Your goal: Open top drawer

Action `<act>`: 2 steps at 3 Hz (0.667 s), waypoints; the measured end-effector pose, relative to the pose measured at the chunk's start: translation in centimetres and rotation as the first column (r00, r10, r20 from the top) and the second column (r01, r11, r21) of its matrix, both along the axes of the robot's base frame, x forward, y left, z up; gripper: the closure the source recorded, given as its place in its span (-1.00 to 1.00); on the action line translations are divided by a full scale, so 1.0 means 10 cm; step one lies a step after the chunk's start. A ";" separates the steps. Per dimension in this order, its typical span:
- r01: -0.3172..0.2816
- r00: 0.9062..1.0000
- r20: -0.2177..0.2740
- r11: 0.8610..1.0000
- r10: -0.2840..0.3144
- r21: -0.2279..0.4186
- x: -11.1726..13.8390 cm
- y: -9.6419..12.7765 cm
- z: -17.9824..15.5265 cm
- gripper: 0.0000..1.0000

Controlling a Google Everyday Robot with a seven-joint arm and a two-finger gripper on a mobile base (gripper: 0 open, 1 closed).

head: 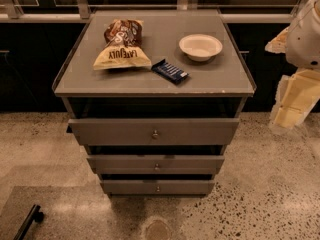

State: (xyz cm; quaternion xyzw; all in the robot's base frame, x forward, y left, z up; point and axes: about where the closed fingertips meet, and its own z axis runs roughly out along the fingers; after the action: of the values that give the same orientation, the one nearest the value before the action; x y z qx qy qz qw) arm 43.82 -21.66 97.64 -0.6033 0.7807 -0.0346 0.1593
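Observation:
The top drawer [154,131] is the widest and tallest of three grey drawers in a small cabinet at the centre of the camera view. It has a small round metal knob [155,133] at its middle. A dark gap shows above its front panel, below the cabinet top. My gripper [292,104] is at the right edge of the view, pale yellow under the white arm [305,34]. It is well to the right of the cabinet, well above the top drawer, and touches nothing.
The cabinet top [215,79] carries a brown and yellow chip bag [121,58], a white bowl [200,47] and a blue bar [170,71]. The middle drawer [156,163] and bottom drawer [157,186] sit below. A dark bar [27,223] lies on the floor at lower left.

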 end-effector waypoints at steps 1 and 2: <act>0.000 1.000 0.000 1.000 0.000 0.000 0.00 0.00 0.00 -1.00; 0.014 0.999 0.033 0.999 -0.015 0.040 -0.03 -0.02 -0.12 -1.00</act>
State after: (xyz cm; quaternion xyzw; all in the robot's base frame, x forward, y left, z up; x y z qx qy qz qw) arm 43.53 -21.90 96.44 -0.5938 0.7827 -0.0303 0.1838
